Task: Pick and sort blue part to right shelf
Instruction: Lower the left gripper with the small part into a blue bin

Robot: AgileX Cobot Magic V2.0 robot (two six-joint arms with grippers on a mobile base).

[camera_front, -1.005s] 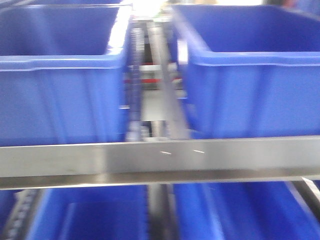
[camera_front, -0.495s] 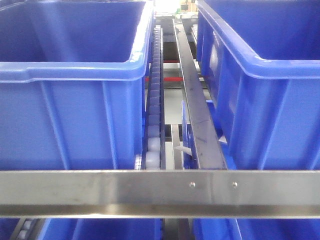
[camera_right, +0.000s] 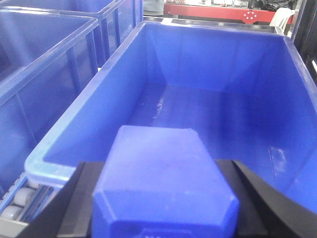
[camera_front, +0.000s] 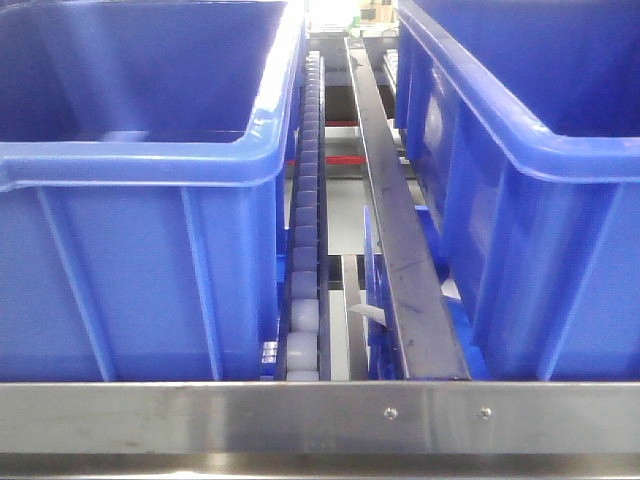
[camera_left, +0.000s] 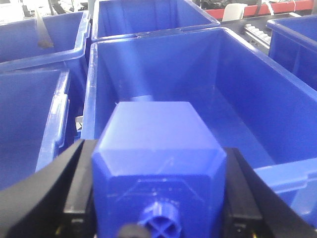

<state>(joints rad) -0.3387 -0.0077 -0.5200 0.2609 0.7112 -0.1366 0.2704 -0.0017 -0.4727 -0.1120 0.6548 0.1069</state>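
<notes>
Standing before the right shelf (camera_front: 400, 260), I see at nine o'clock the left bin (camera_front: 130, 280), then the pale roller track (camera_front: 305, 250) running toward twelve o'clock, and at three o'clock the right bin (camera_front: 540, 260), all three behind the screwed front bar (camera_front: 300, 415) at six o'clock. The left pincer (camera_left: 158, 193) is shut firmly on a blue part (camera_left: 158, 144). Its black fingers (camera_left: 74, 188) press the flat sides at nine and three o'clock, and the stubby neck points to six o'clock, toward the wrist. I think the flat sides are taken because the sloped shoulders would slip. This part hangs above the near rim of a deep bin (camera_left: 237, 99) that opens toward twelve o'clock, so a release might not let it fall inside. The right pincer (camera_right: 163, 203) is closed in the same manner on a second blue part (camera_right: 163, 178), with fingers (camera_right: 84, 193) at nine and three o'clock. It is held above the near edge of another bin (camera_right: 213, 64), whose floor shows no parts. To my judgement both parts are carried high so that they clear the rims, and the placing is not yet done.
</notes>
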